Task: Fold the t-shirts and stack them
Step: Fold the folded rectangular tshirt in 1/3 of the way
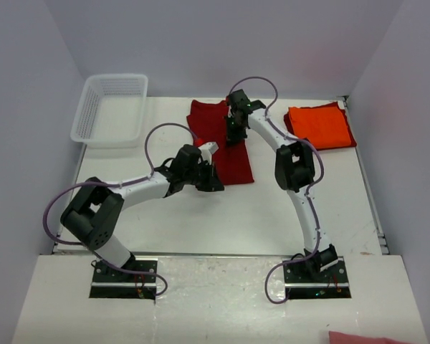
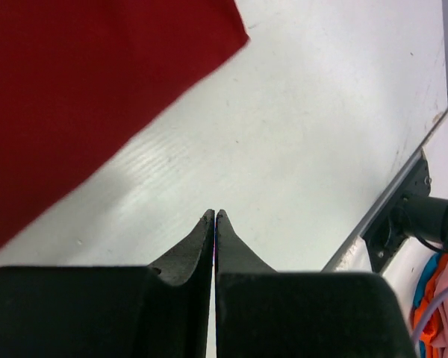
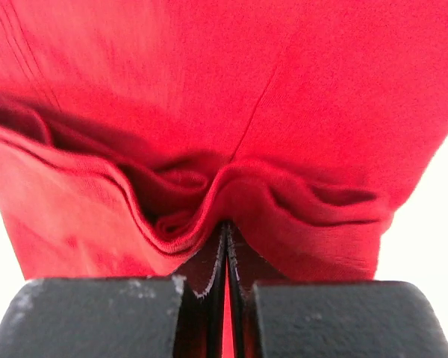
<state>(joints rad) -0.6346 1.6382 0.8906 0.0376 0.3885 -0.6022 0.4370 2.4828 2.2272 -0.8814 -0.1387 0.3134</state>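
Note:
The dark crimson red t-shirt lies partly folded at the table's far middle. It fills the right wrist view, bunched into folds at the fingertips. My right gripper is down on its upper part, shut on a pinch of red cloth. The left gripper is by the shirt's near left corner, shut with nothing in it, over bare table. The red cloth lies ahead and to its left. The bright orange t-shirt lies folded flat at the far right.
A white mesh basket stands at the far left corner. The table's near right edge and a black arm mount show in the left wrist view, with orange and pink cloth below. Pink cloth lies at the bottom right.

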